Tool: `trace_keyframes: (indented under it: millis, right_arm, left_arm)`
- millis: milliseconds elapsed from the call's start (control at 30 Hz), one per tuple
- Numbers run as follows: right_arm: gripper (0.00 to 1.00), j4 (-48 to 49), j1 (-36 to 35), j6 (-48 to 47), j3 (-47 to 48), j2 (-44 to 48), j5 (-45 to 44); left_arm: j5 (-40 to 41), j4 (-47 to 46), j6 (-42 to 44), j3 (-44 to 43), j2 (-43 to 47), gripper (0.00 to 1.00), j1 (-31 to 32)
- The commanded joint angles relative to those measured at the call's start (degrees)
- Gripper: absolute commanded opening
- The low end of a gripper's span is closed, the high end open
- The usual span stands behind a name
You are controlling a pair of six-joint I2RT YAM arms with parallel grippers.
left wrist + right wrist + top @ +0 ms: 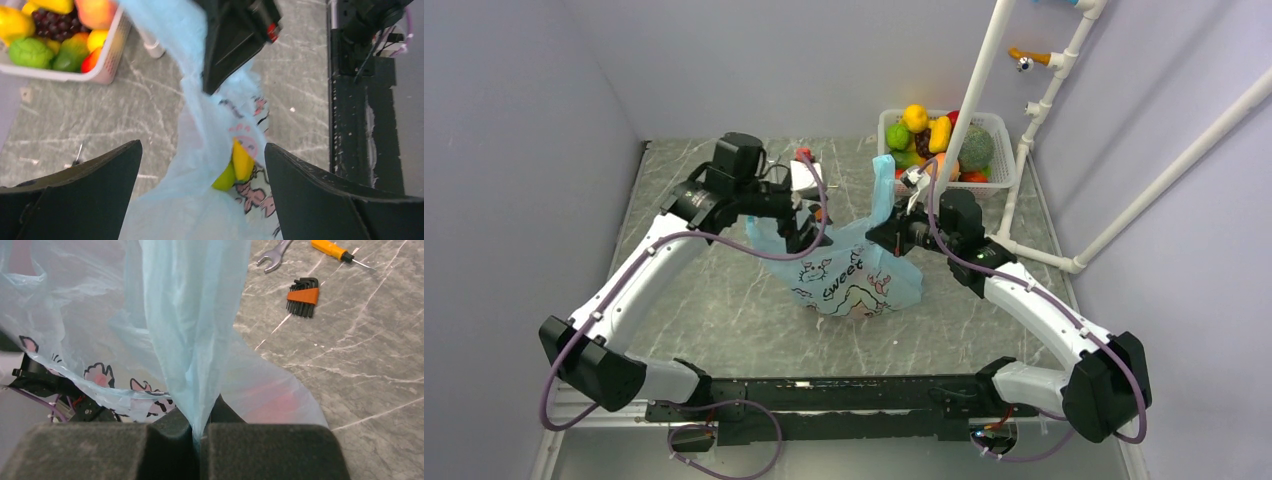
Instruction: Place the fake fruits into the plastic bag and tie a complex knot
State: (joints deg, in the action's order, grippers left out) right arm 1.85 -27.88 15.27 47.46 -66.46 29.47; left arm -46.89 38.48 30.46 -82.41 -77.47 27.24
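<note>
While the right gripper pinches a gathered strip of the bag flat between its closed pads, that strip runs straight up and is cut off by the top edge. We switch to the left wrist: the left gripper has its jaws wide, one finger on either side of the bag, neither touching plastic as far as we can tell.

From above, the bag sits mid-table, slung between the two wrists. Its mouth is hidden behind them, and the left fingers are lost under their own wrist.

Most fruits are heaped in the basket at the far right, with a white pole crossing in front and cutting the pile in two. A yellow fruit with a green one touching it shows through the bag wall. We also catch a red blur behind the plastic in the right wrist view, too veiled to name.

Beyond the bag lie a wrench, a screwdriver clipped by the frame, and hex keys.
</note>
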Motion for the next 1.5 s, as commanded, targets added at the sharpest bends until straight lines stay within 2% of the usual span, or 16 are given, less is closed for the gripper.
trace_keyframes:
  millis: [0, 267, 467, 533, 633, 667, 700, 800, 867, 967, 1100, 1267, 1300, 1400, 1433, 1467]
  right_arm:
    - [0.0, 2.9, 0.1, 0.6, 1.9, -0.8, -0.7]
    - [0.0, 0.9, 0.2, -1.5, 3.5, -1.1, -1.1]
    - [0.0, -1.4, 1.0, -3.0, 4.6, 0.1, 0.3]
    - [0.0, -3.6, 2.2, -4.2, 4.9, 0.8, 2.5]
    - [0.0, -6.7, 5.1, -6.4, 4.9, 1.8, 6.4]
    - [0.0, -6.9, 6.2, -6.6, 4.9, 2.0, 7.5]
    - [0.0, -6.6, 7.0, -6.4, 4.8, 1.8, 8.5]
    - [0.0, -1.6, 7.4, -3.2, 5.0, -0.6, 11.2]
    - [0.0, 4.5, 6.4, 1.5, 4.7, -3.3, 12.0]
    - [0.0, 9.2, 4.3, 3.3, 5.2, -7.6, 8.9]
    - [0.0, 8.1, 3.7, 0.4, 3.3, -10.8, 3.4]
    - [0.0, 6.8, 3.5, -3.7, 2.6, -11.9, 5.5]
    - [0.0, 6.3, 3.3, -4.8, 2.8, -11.1, 6.2]
    - [0.0, 4.2, 2.7, -8.6, 4.2, -8.8, 10.2]
    - [0.0, 3.1, 2.4, -10.1, 4.8, -8.2, 11.4]
    - [0.0, 2.3, 1.9, -11.3, 5.2, -7.6, 12.7]
  left_arm:
    - [4.7, -4.3, -5.1, -1.4, 0.1, 1.0, 6.5]
    - [8.3, -1.8, -2.9, -3.3, -5.8, 1.0, 8.7]
    - [14.0, 0.9, 1.6, 1.4, -6.9, 0.99, 8.8]
    - [13.9, 3.6, 4.3, 2.6, -7.8, 0.74, 6.9]
    - [8.5, 5.4, 5.2, 4.5, -8.5, 0.18, 0.0]
    - [5.3, 5.2, 5.2, 5.3, -8.3, 0.05, -2.5]
    - [2.3, 4.6, 5.5, 6.8, -7.4, 0.0, -4.2]
    - [-1.0, -1.3, 6.8, 13.9, -3.1, 0.0, -3.7]
    - [-1.4, -8.2, 2.2, 19.9, -1.1, 0.0, -2.0]
    - [2.9, -11.9, -0.3, 25.0, -0.3, 0.0, 1.8]
    - [8.1, -17.3, -3.1, 32.8, 1.6, 0.0, 2.9]
    - [12.5, -17.5, -4.7, 34.7, 0.5, 0.01, 4.9]
    - [11.2, -17.3, -6.4, 33.6, 2.5, 0.11, 4.0]
    - [1.5, -21.5, -15.1, 30.1, 10.0, 0.79, -0.4]
    - [0.7, -22.5, -16.8, 28.2, 11.5, 0.95, -0.8]
    - [0.1, -23.2, -17.8, 26.2, 12.2, 0.99, -0.9]
